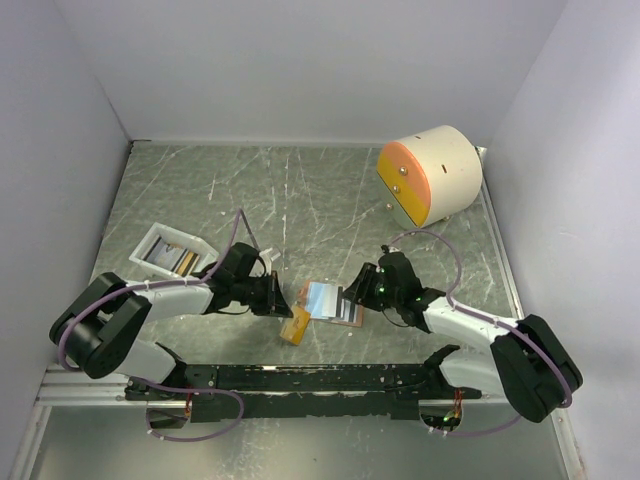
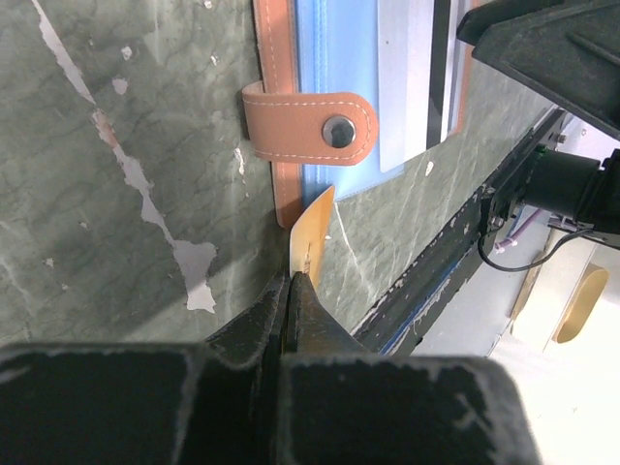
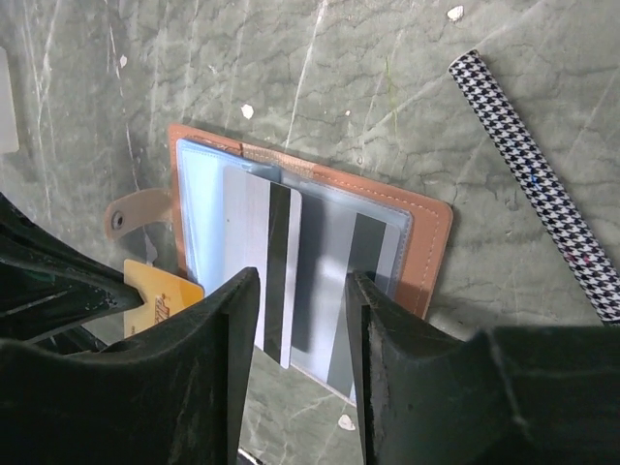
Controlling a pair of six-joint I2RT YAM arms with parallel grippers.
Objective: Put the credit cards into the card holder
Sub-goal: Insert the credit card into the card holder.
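Your left gripper (image 2: 295, 283) is clenched on the orange card (image 2: 312, 228), pinching one end so that the card is tilted, its broad face up. The card's free corner is just beside a corner of the card holder (image 2: 276, 58). Your right gripper (image 3: 300, 291) hangs released over the holder, its jaws parted to either side of a white card with a black stripe (image 3: 247, 223) that lies on the blue-grey inner pockets. The holder lies open and flat on the table, and the two grippers face each other closely across it. Its snap strap (image 2: 310, 126) sticks out from the edge on the left gripper's side, next to the orange card. A grey card (image 3: 329, 281) sits in the pocket beneath the white one. A houndstooth-patterned stick (image 3: 533, 174) lies near the holder's opposite side, apart from it. A white tray (image 1: 150, 236) holding more cards sits by your left arm. A cream cylinder with an orange face (image 1: 440, 170) rests in the far right corner. The tabletop (image 1: 300, 190) is green marbled with white scuffs and is boxed in by plain pale walls.
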